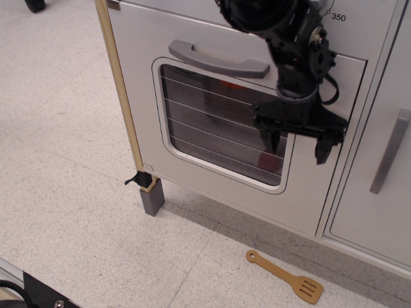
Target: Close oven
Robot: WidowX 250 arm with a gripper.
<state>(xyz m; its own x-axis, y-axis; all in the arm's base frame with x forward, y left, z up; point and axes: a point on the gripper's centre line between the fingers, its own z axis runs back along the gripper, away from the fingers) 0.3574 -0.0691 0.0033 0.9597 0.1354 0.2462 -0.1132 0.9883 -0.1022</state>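
Note:
The white oven door [141, 96] stands flush with the toy-kitchen front, its rounded wire-lined window [212, 131] and grey curved bar handle [218, 61] facing me. My black gripper [293, 146] hangs in front of the door's right side, over the window's right edge. Its two fingers [321, 149] are spread apart and hold nothing. I cannot tell whether they touch the door. The oven's inside is hidden except for red shapes seen through the window.
A plain white cabinet door with a vertical grey handle [389, 153] is to the right. A wooden spatula [286, 277] lies on the speckled floor below. A grey leg [153, 196] holds up the wooden left edge of the kitchen.

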